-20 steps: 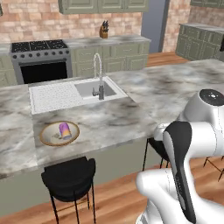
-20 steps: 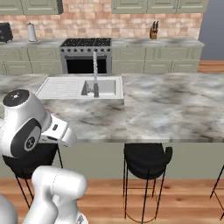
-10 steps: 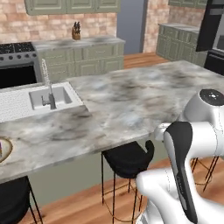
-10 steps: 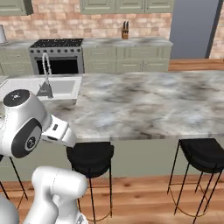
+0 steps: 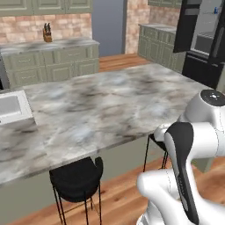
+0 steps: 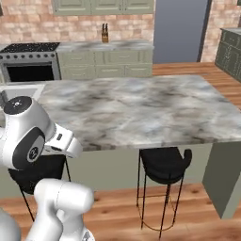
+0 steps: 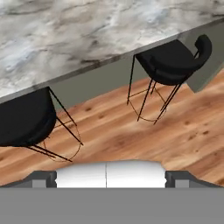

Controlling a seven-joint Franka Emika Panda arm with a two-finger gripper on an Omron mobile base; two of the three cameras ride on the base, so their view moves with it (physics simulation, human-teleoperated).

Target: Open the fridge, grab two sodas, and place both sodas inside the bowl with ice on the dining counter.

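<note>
- The dining table [image 5: 101, 105], a long grey-white veined marble top on a pale green base, runs across the middle of both base views; its near edge also crosses the top of the hand view.
- A corner of the white sink [image 5: 12, 107] sits at the table's far left in the left base view.
- The fridge [image 5: 203, 39] stands well apart from the table at the upper right of the left base view: black, a door swung open, pale grey shelves inside. Something small and blue shows high inside, too small to name.
- Two black stools stand tucked against the table's near side. In the hand view, one stool [image 7: 173, 61] is at upper right and another stool [image 7: 24, 116] at left, both on the wood floor [image 7: 131, 131].
- The pincer [image 7: 111, 175] looks down at the floor in front of the stools. Its two dark tips sit far apart at the bottom corners of the hand view: spread wide, nothing between them.
- The white arm [image 5: 189, 145] is folded close to the base, on the near side of the table.
- Against the brick back wall: a green wall counter with a knife block [image 6: 105, 33] and a stove [image 6: 29, 61] to its left.
</note>
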